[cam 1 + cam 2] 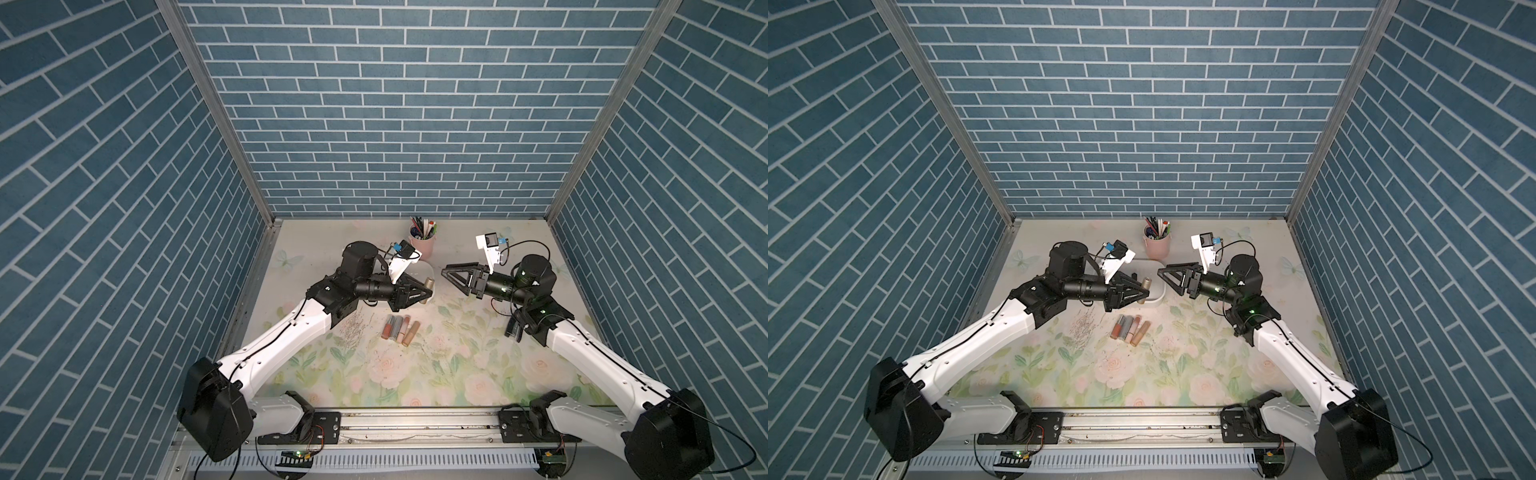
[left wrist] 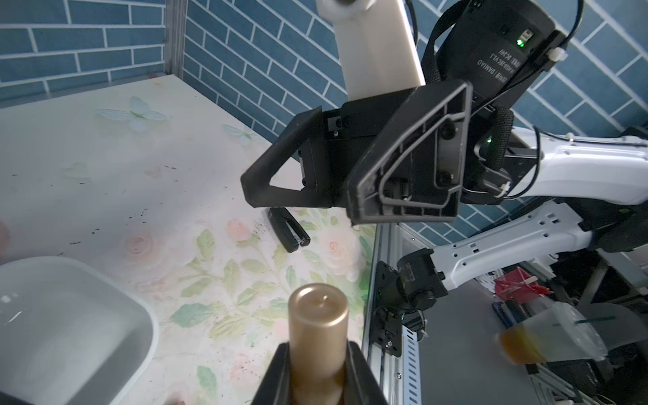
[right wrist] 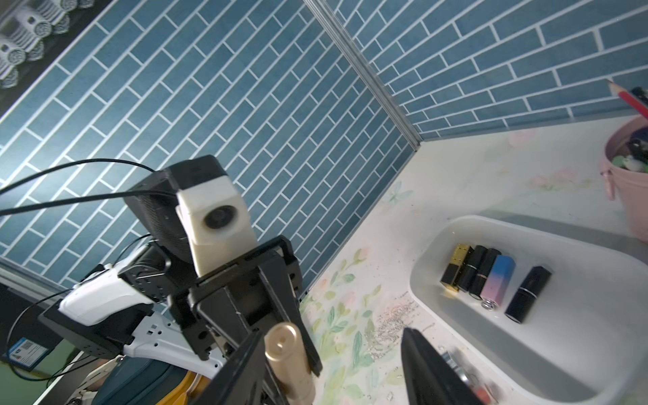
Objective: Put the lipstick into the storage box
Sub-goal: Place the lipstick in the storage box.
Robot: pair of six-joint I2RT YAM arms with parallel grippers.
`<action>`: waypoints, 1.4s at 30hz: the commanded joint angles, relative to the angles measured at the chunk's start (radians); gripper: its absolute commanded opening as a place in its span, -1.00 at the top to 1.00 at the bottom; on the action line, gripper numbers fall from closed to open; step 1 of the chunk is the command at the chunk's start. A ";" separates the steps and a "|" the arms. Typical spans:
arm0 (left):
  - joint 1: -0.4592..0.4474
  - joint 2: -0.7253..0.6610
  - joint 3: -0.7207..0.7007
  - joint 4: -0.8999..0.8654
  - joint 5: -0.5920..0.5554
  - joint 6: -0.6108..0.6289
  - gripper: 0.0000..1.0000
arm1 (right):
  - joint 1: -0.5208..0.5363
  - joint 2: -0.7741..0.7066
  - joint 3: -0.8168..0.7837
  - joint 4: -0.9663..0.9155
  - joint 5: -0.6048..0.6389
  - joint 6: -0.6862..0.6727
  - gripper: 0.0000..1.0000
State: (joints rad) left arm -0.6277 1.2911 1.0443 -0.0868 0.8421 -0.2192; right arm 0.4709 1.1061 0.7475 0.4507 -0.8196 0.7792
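Two pincers faced each other mid-frame; the left gripper (image 1: 428, 291) clamped a gold lipstick (image 1: 428, 284) beside the white storage box (image 1: 423, 271); the right gripper (image 1: 444, 272) gaped wide, empty.

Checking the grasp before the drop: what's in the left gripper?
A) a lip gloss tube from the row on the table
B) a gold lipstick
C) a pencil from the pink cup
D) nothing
B: the left gripper is shut on the gold lipstick, whose cap sticks out ahead of it in the left wrist view.
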 commanded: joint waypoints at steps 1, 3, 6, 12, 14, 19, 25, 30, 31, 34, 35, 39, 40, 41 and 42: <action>0.007 -0.014 -0.005 0.074 0.065 -0.040 0.89 | 0.030 0.006 0.013 0.079 -0.038 0.032 -0.33; 0.008 -0.015 -0.002 0.069 0.064 -0.037 0.89 | 0.048 0.015 0.015 0.082 -0.037 0.029 -0.33; 0.008 -0.018 -0.004 0.067 0.064 -0.036 0.89 | 0.078 0.030 0.024 0.085 -0.037 0.020 -0.33; 0.008 -0.024 -0.009 0.060 0.062 -0.029 0.89 | 0.119 0.041 0.038 0.078 -0.023 0.002 -0.29; 0.008 -0.025 -0.009 0.056 0.061 -0.028 0.90 | 0.128 0.047 0.038 0.079 -0.024 -0.001 -0.26; 0.008 -0.025 -0.009 0.053 0.059 -0.026 0.90 | 0.143 0.058 0.033 0.085 -0.023 -0.001 -0.08; 0.007 -0.024 -0.009 0.050 0.059 -0.023 0.91 | 0.147 0.054 0.027 0.089 -0.018 0.000 0.46; 0.008 -0.026 -0.006 0.046 0.050 -0.022 0.87 | 0.150 0.052 0.026 0.092 -0.017 0.000 0.75; 0.008 -0.027 -0.005 0.044 0.046 -0.020 0.76 | 0.150 0.052 0.025 0.092 -0.016 0.000 0.77; 0.009 -0.033 -0.003 0.035 0.025 -0.013 0.32 | 0.150 0.051 0.027 0.079 -0.002 -0.002 0.78; 0.010 -0.037 0.001 0.031 0.023 -0.009 0.27 | 0.149 0.052 0.032 0.067 0.005 -0.006 0.78; 0.024 -0.052 0.018 -0.016 -0.002 0.020 -0.43 | 0.147 0.062 0.069 -0.038 0.069 -0.046 0.78; 0.034 -0.061 0.020 -0.029 -0.011 0.028 -0.66 | 0.144 0.069 0.084 -0.063 0.081 -0.054 0.78; 0.044 -0.071 0.020 -0.040 -0.018 0.033 -0.94 | 0.141 0.078 0.094 -0.079 0.090 -0.057 0.78; 0.058 -0.081 0.019 -0.052 -0.027 0.036 -0.99 | 0.138 0.090 0.106 -0.102 0.101 -0.062 0.78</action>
State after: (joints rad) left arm -0.5999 1.2442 1.0439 -0.1009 0.8444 -0.2199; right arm 0.6140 1.1748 0.8001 0.4168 -0.7689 0.7532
